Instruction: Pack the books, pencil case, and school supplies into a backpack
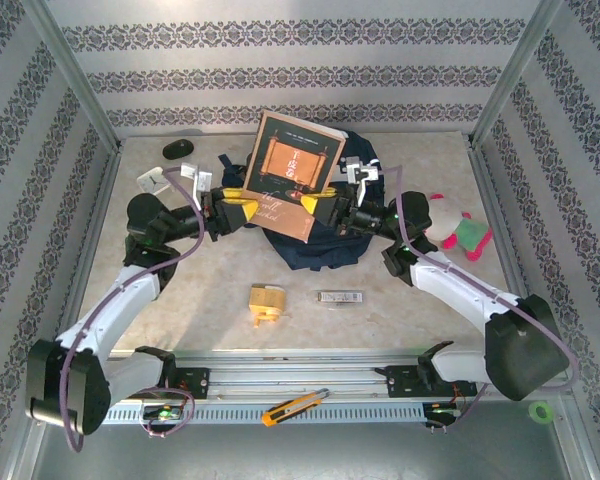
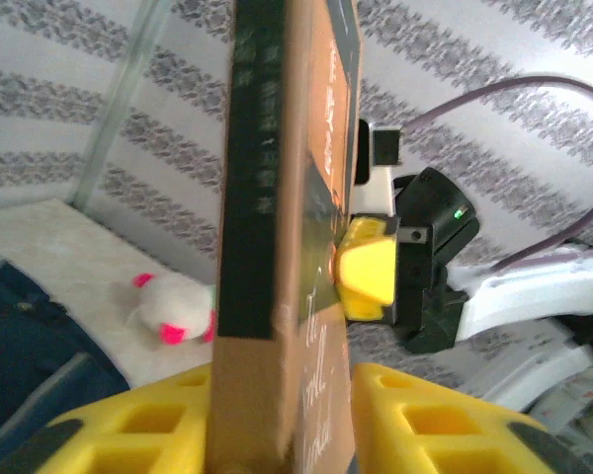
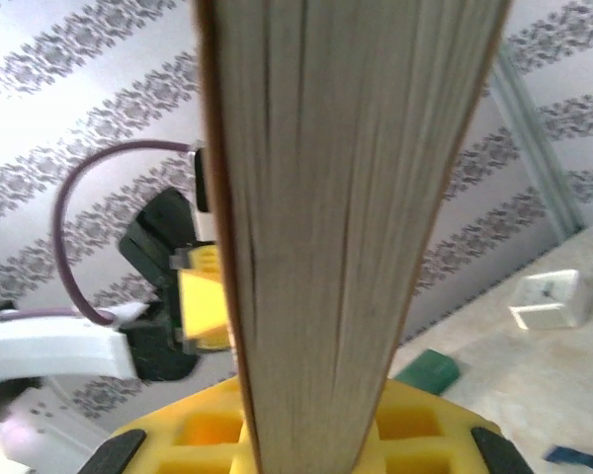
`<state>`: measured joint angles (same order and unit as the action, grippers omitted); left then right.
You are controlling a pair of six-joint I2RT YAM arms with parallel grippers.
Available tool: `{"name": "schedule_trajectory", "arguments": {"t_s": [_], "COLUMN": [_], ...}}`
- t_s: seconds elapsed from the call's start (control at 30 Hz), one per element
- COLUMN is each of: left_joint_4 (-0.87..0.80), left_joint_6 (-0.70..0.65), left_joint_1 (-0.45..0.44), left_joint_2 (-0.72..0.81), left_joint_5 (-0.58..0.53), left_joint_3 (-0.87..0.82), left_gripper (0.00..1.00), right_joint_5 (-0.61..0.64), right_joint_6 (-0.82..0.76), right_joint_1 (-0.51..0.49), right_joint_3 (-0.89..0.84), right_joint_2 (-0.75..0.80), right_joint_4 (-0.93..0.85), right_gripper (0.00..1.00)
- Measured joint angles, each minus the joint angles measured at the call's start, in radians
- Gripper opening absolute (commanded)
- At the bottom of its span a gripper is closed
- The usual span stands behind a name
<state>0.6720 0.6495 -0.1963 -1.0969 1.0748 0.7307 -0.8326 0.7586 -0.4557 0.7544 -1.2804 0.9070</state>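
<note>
**Book (image 1: 292,170) propped between two grippers**

Raised over the backpack (image 1: 325,252), toward 12 o'clock on the table (image 1: 195,275). Clamped at its 4 o'clock edge by the right gripper (image 1: 313,205). Flanked at 8 o'clock by the left gripper (image 1: 246,208), gripped or loose, impossible to tell.

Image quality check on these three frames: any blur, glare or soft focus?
Top external: sharp, evenly lit, no glare, the book cover legible. Left wrist: book too close, its spine text smeared; plush toy soft. Right wrist: page edges fairly crisp, wall at upper left washed out, white square item slightly blurred.
</note>
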Motion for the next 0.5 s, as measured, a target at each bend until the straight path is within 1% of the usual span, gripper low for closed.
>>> {"name": "schedule_trajectory", "arguments": {"t_s": [0.07,0.13,0.2,0.27,0.33,0.4,0.5], "left_joint_4": [-0.150,-0.307,-0.471,-0.619,-0.766,-0.886,-1.030], "left_joint_6": [-0.127,-0.279,-0.454,-0.610,-0.767,-0.904,-1.100], "left_joint_1": [0.000,0.000,0.000,0.000,-0.001,-0.006,-0.046], "left_joint_2": [0.058,0.122,0.182,0.212,0.216,0.204,0.181], "left_joint_5": [-0.042,-0.091,-0.137,-0.169,-0.196,-0.220,-0.243], "left_joint_3": [0.001,0.007,0.031,0.076,0.139,0.192,0.230], "left_gripper": [0.59,0.66,0.68,0.69,0.71,0.79,0.82], "right_joint_5": [0.001,0.018,0.059,0.100,0.154,0.219,0.317], "right_joint_6": [-0.083,-0.207,-0.365,-0.517,-0.705,-0.876,-1.091], "right_joint_1": [0.036,0.060,0.073,0.072,0.058,0.028,-0.044], "right_joint_3": [-0.032,-0.046,-0.037,0.002,0.055,0.082,0.087], "right_joint_2": [0.051,0.119,0.184,0.216,0.223,0.223,0.221], "right_joint_4": [-0.088,-0.237,-0.433,-0.637,-0.841,-0.993,-1.173], "right_gripper": [0.00,0.00,0.00,0.00,0.00,0.00,0.00]}}
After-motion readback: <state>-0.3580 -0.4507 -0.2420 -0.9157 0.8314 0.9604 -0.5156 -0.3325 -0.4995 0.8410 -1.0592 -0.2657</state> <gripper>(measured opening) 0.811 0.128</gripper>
